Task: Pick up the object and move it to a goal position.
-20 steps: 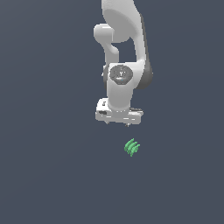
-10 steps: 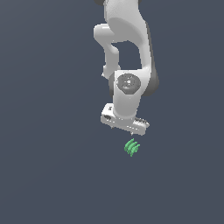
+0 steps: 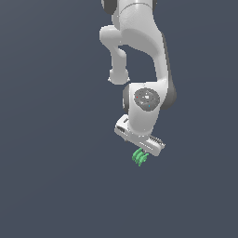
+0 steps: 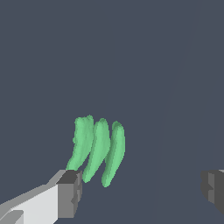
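Wrist view is giving us the key picture: the pincer [image 4: 141, 188] is hanging wide open, one finger [image 4: 70, 192] just overlapping the near end of the green object [image 4: 98, 148] in view, the other finger far off across the gap. The object is lying on the dark surface [image 4: 166, 65], its three ridged lobes running side by side, and its long axis is pointing away from the fingertips rather than across the gap. So it is sitting off-centre, over on one finger's side of the opening, not in the middle. That, I'd judge, is what the next move is turning on: the pincer needs shifting sideways toward the object, or it risks nudging the thing instead of clamping it.

Over on the exterior view, the arm is bending down from the top and the pincer [image 3: 141, 149] is hovering right over the object [image 3: 140, 157], which is peeking out below the hand. The fingers are hidden behind the hand there, so only the wrist view is telling us how wide they stand. No goal marker is showing in either view.
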